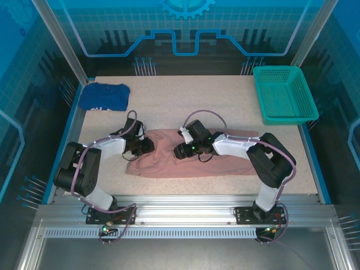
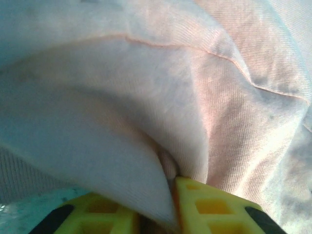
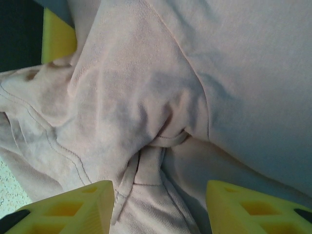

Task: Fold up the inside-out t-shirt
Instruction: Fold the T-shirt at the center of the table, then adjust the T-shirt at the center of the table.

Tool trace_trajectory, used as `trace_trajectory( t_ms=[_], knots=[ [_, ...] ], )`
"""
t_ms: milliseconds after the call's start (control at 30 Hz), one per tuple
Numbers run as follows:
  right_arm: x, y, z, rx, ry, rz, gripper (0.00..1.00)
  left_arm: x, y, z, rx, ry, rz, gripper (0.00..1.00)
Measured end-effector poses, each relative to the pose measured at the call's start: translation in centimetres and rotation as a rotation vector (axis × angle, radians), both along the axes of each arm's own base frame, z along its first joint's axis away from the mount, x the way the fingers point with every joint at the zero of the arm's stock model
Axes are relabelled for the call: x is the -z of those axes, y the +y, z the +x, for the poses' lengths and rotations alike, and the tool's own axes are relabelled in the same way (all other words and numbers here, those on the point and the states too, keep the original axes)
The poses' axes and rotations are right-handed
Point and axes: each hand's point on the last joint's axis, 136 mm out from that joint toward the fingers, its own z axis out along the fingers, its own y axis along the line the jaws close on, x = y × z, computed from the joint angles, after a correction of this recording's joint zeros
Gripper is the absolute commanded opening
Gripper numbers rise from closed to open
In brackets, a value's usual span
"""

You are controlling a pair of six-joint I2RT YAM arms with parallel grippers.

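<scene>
On the worktop the inside-out t-shirt lies bunched between my arms, left pincer clenched on a fold, right pincer released astride a seam, which I judge needs a deep bite before lifting.

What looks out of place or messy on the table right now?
The dusty-pink cloth t-shirt lies rumpled in the middle, bunched into folds with seams showing, not spread flat. The dark blue cloth garment sits folded at the far left corner.
</scene>
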Motion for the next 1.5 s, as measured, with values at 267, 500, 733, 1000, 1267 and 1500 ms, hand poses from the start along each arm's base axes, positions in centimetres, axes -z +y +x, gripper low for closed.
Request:
trace_trajectory(
  t_ms=[267, 500, 733, 1000, 1267, 1500],
  knots=[
    [-0.5, -0.9, 0.3, 0.022, -0.009, -0.019, 0.54, -0.5, 0.2, 0.1, -0.01, -0.034, -0.002, 0.0],
    [-3.3, -3.5, 2.1, 0.083, -0.064, -0.018, 0.58, -1.8, 4.0, 0.3, -0.162, -0.066, 0.014, 0.0],
    [-3.9, -7.8, 4.5, 0.199, -0.054, -0.031, 0.59, -2.4, 7.6, 0.4, -0.296, -0.045, 0.09, 0.0],
    [-3.3, -11.4, 5.8, 0.286, 0.004, -0.036, 0.63, -5.0, 10.3, 2.7, -0.393, -0.041, 0.137, 0.0],
    [-2.4, -13.7, 6.3, 0.327, 0.069, -0.07, 0.65, -6.1, 12.2, 3.2, -0.336, 0.048, 0.296, 0.0],
    [-1.9, -15.3, 6.1, 0.361, 0.106, -0.088, 0.65, -8.6, 16.0, 3.0, -0.275, 0.063, 0.515, 0.0]
  ],
)
